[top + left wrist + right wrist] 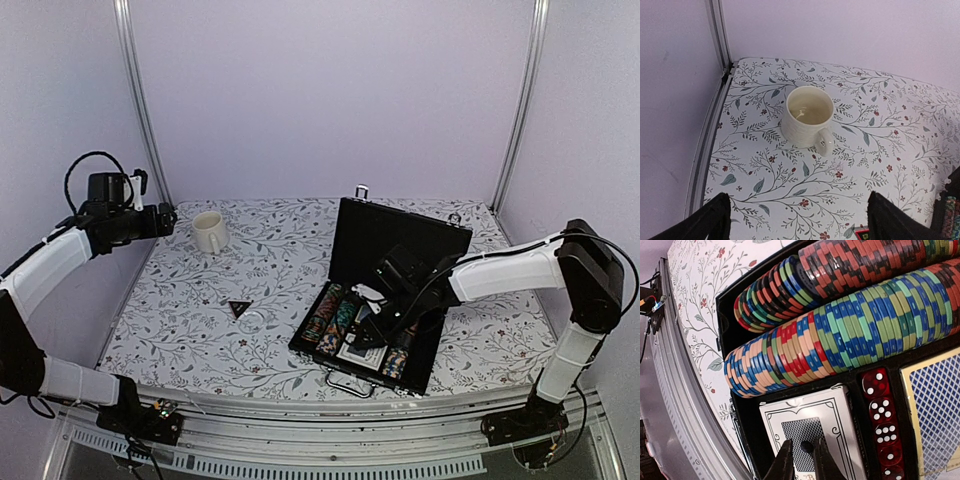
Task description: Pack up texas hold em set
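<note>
Briefcase stands open right of centre on the bench, lid upright, which leaves its trays reachable. Inside are chip rows, a column of red dice and 2 card decks. Right gripper hangs over 1 deck, fingers nearly together (a pinch cannot be confirmed). Left gripper is released, raised to the left of the mug, judged parked clear. Black triangle lies unpacked, left of the case.

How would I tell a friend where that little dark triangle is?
Start at the open black briefcase on the flowered table. Left of it, nearer the robot than the cream mug, lies the black triangle. It alone is flat and three-cornered.
</note>
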Action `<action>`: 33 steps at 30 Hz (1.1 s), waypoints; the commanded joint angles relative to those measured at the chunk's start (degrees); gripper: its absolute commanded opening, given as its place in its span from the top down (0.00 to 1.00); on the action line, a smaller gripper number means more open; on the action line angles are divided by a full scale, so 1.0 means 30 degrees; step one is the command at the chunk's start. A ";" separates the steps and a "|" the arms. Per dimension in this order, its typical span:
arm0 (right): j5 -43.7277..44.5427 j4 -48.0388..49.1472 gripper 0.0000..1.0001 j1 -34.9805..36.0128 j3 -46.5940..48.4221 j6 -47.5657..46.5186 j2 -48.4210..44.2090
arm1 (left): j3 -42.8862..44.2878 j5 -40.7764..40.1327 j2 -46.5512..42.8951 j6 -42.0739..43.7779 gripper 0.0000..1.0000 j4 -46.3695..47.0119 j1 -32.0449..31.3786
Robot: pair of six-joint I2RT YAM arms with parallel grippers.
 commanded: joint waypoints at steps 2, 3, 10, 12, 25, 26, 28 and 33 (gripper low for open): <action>0.0740 -0.0013 0.82 0.0071 0.0042 0.0218 -0.0746 | -0.0008 -0.0163 0.0141 -0.0040 0.05 -0.0036 -0.0206; 0.0824 -0.0043 0.82 0.0100 0.0101 0.0253 -0.0864 | -0.0008 -0.0221 0.0141 -0.0040 0.05 -0.0041 -0.0231; 0.3149 0.0649 0.73 0.0363 -0.0194 0.1022 -0.3107 | -0.0096 -0.0578 0.0297 0.0094 0.05 -0.0070 -0.0747; 0.3891 0.0931 0.65 0.0362 -0.0362 0.1421 -0.3941 | -0.0099 -0.0825 0.0393 0.0133 0.05 -0.0115 -0.1017; 0.9997 0.2898 0.21 0.4093 0.3092 0.3504 -0.1732 | -0.0155 -0.2840 0.0571 0.0399 0.06 -0.0357 -0.2655; 0.9870 0.3269 0.18 0.4390 0.3514 0.3373 -0.1127 | -0.0154 -0.2935 0.0620 0.0399 0.06 -0.0390 -0.2814; 0.9317 0.4385 0.13 0.4765 0.4141 0.3036 -0.0032 | -0.0195 -0.2879 0.0665 0.0452 0.05 -0.0372 -0.3207; 0.7962 0.5000 0.12 0.4887 0.6485 0.2379 0.3331 | -0.0296 -0.3009 0.0683 0.0625 0.05 -0.0277 -0.4073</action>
